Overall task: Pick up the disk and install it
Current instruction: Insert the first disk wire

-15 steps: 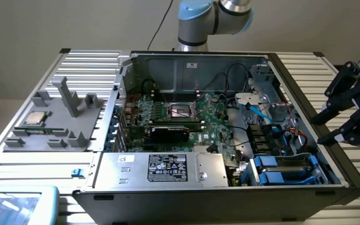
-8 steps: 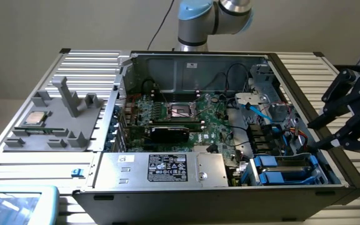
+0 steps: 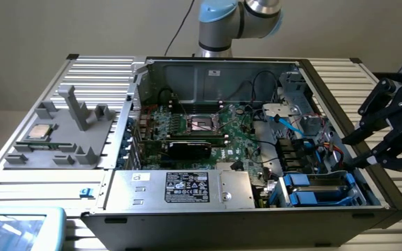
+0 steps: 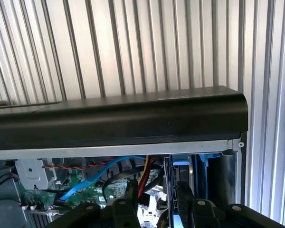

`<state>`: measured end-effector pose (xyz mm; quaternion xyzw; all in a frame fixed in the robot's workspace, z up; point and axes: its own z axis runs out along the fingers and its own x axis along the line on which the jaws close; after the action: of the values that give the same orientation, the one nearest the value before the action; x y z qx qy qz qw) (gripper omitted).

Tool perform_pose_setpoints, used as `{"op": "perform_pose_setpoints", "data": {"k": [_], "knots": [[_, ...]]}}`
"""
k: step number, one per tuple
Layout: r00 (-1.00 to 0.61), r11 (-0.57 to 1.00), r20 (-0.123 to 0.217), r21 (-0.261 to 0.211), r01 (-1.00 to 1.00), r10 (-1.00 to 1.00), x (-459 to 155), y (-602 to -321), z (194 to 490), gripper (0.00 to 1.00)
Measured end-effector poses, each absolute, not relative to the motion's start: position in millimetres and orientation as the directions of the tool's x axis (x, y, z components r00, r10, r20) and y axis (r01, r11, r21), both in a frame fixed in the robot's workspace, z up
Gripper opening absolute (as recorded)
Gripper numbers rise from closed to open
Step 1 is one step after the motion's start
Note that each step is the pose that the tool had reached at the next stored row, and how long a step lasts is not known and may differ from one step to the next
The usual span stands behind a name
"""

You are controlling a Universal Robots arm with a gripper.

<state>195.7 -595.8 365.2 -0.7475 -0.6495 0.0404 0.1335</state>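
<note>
The open computer case (image 3: 389, 201) lies on a ribbed metal table. In its drive bay, at the near corner on the exterior view's right, sits the disk (image 3: 320, 189), grey metal framed by blue plastic carrier parts. My black gripper (image 3: 355, 152) hovers over the case's right wall, just above and beyond that bay. Its fingers stand apart and open with nothing between them. In the wrist view the fingertips (image 4: 128, 202) frame a gap over the case interior. The bay's blue carrier (image 4: 183, 162) shows just under the black case wall (image 4: 118, 118).
A silver power supply box with a black sticker (image 3: 187, 187) fills the case's near side, with the green motherboard (image 3: 208, 128) and blue and red cables (image 3: 292, 125) behind it. On the exterior view's left a grey fixture (image 3: 68, 136) holds a square processor chip (image 3: 39, 132).
</note>
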Motion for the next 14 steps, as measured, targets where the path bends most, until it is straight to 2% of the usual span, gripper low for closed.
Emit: {"op": "perform_pose_setpoints", "data": {"k": [7,14], "knots": [[0.253,-0.218,0.113,-0.252,0.943,0.961,195.3,-595.7,365.3,0.45],[0.281,-0.246,0.113,-0.253,0.936,0.953,188.0,-595.8,361.1,0.45]]}}
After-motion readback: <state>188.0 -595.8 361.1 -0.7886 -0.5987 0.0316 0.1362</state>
